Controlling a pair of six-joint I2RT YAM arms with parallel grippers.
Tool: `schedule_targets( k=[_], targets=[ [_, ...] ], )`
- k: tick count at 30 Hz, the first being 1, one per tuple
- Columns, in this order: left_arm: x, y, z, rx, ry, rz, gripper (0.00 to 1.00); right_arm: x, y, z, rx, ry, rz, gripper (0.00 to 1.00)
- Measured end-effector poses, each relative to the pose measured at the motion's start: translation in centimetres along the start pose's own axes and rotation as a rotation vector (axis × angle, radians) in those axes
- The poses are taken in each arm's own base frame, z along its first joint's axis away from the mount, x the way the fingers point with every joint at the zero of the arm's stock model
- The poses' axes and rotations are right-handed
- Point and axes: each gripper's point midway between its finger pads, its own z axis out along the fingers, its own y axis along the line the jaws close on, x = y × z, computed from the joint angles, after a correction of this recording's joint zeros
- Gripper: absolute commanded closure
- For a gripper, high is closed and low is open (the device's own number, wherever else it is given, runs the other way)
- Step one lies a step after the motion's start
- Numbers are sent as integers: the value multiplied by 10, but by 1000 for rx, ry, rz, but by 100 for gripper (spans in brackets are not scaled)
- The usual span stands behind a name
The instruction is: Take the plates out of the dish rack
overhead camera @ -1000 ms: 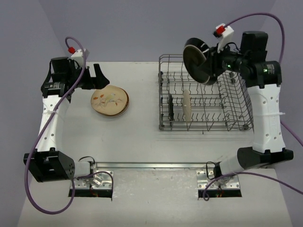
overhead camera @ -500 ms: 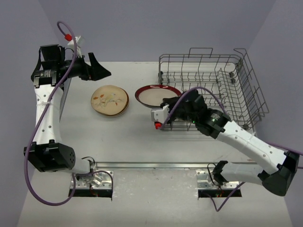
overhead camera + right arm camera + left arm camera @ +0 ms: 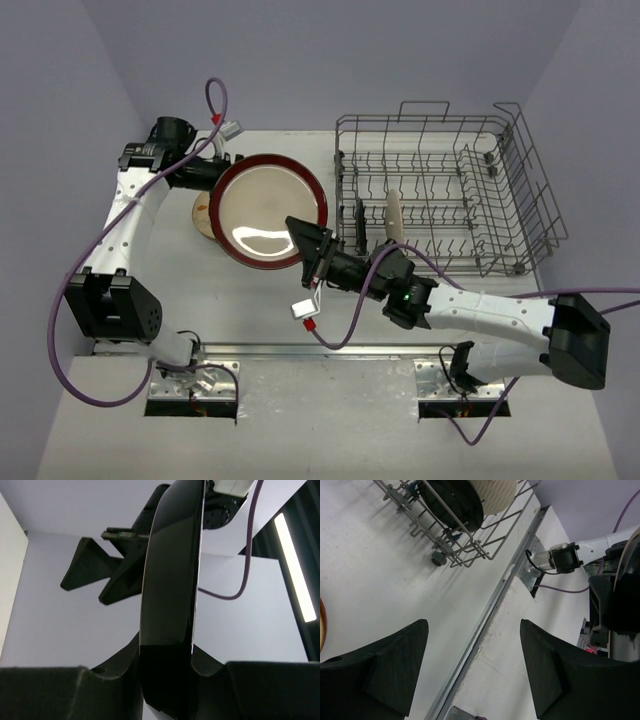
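A red-rimmed plate [image 3: 267,210] with a cream face is held tilted above the table, left of the dish rack [image 3: 420,117]. My right gripper [image 3: 305,240] is shut on its near rim; in the right wrist view the rim [image 3: 170,580] runs edge-on between the jaws [image 3: 167,680]. My left gripper [image 3: 208,172] is at the plate's far left rim, open, with nothing between its fingers [image 3: 472,645]. A black plate [image 3: 360,225] and a cream plate [image 3: 393,220] stand upright in the rack. A stack of plates [image 3: 203,212] lies mostly hidden under the held one.
The metal rail [image 3: 330,350] with both arm bases runs along the near table edge. In the left wrist view the rack's corner [image 3: 440,557] shows at the top, with the right arm's wrist [image 3: 607,600] at the right edge.
My right arm carried the plate from over the rack and swung it left over the stack. My left arm came right toward the plate's rim, and its jaws narrowed somewhat.
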Motion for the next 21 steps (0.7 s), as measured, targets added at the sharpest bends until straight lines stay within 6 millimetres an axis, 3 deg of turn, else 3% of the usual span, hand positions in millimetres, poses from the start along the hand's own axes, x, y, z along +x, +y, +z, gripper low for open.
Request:
schedule_targets(
  k=[4, 8, 14, 18, 21],
  targets=[
    [2, -2, 0, 23, -6, 1, 26, -17, 5, 9, 6, -34, -21, 100],
    [4, 14, -7, -21, -45, -40, 16, -17, 14, 9, -19, -11, -22, 100],
    [-15, 51, -72, -90, -248, -125, 14, -5, 26, -12, -57, 62, -18, 100],
    [-32, 44, -80, -20, -259, -83, 14, -4, 39, -29, -83, 76, -19, 100],
    [-29, 37, -77, 21, -249, -89, 15, -8, 54, -34, -120, 67, -20, 100]
  ],
)
